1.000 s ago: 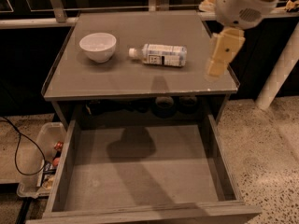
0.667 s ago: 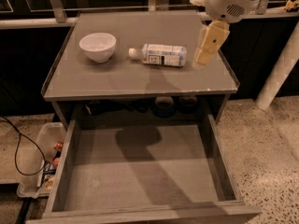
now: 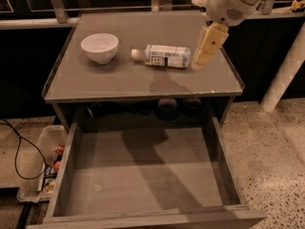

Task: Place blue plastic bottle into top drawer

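— Is the top drawer [image 3: 143,175] ready?
— Yes, open near us, bare inside, roomy.
— And the blue plastic bottle [image 3: 164,56]?
— Not in yet. It lies on the bench [image 3: 119,82], right of the white bowl [image 3: 99,46].
— The pincer [image 3: 208,46]?
— Just right of the bottle, not touching. Wide or narrow, I cannot tell. The bench's right edge is close.

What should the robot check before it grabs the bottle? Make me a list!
1. Is the drawer open? ok, it is pulled out.
2. Room inside? ok, its bottom is bare.
3. Is the bottle easy to get? ok, it lies on its side on the cabinet.
4. Is the gripper near? ok, it hangs by the bottle's bottom end.
5. Gripper around the bottle? not ok, it is beside it.
6. Is the bowl out of the way? ok, it stands apart, past the cap.
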`<act>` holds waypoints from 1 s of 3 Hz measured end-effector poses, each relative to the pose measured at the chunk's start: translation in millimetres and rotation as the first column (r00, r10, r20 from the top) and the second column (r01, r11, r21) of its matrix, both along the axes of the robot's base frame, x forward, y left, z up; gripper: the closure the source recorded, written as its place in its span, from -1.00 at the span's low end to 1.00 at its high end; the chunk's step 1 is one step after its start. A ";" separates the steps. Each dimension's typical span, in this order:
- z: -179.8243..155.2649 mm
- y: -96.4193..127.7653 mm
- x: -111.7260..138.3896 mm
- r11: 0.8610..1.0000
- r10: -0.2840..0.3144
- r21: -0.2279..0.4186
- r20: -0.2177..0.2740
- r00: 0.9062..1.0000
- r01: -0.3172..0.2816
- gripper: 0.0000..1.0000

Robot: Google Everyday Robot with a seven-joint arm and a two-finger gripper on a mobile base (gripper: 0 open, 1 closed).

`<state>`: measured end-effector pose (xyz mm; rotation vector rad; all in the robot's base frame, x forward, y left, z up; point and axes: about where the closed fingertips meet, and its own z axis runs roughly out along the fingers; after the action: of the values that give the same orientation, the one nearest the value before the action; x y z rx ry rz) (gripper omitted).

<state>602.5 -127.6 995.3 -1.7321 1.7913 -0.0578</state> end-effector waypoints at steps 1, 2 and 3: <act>-17.0 -2.1 35.1 0.996 -0.015 0.094 0.029 0.999 0.012 -1.00; -38.8 -5.3 69.6 0.976 -0.028 0.216 0.013 1.000 0.025 -1.00; -57.1 -0.4 99.9 0.959 -0.013 0.284 -0.017 1.000 0.017 -1.00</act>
<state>702.4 -128.0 938.2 -1.5169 1.7276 0.1987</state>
